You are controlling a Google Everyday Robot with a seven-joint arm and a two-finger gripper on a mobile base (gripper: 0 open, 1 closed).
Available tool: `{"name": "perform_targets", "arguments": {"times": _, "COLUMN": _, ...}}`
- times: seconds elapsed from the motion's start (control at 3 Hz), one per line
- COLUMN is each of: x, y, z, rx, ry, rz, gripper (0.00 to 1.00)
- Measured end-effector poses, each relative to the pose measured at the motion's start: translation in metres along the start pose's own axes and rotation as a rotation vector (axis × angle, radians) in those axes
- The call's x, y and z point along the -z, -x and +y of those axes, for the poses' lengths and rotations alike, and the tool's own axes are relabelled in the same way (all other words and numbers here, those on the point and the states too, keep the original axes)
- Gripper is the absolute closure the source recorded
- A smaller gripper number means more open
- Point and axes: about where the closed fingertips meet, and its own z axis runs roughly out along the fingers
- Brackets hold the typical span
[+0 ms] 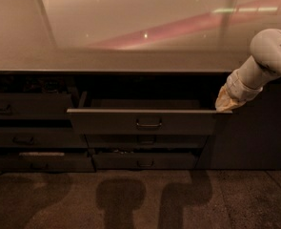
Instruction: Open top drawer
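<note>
- The arm (273,51) is showing a smooth, rounded cream-white shell.
- A ribbed pale cuff (242,82) is narrowing toward the wrist.
- The tan-yellow gripper (224,104) is sitting at the right front corner of the top drawer (106,122).
</note>
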Motion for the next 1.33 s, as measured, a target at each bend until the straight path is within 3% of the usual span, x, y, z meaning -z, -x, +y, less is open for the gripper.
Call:
{"name": "perform_targets", "arguments": {"times": 0.67, "x": -0.0107, "y": -0.0031, "z": 0.0036, "rx": 0.022, "ry": 0.012, "rz": -0.001, "gripper": 1.00}}
{"name": "perform_targets", "arguments": {"times": 1.33, "x": -0.0108, "y": -0.0031, "z": 0.0036, "rx": 0.022, "ry": 0.012, "rz": -0.001, "gripper": 0.58}}
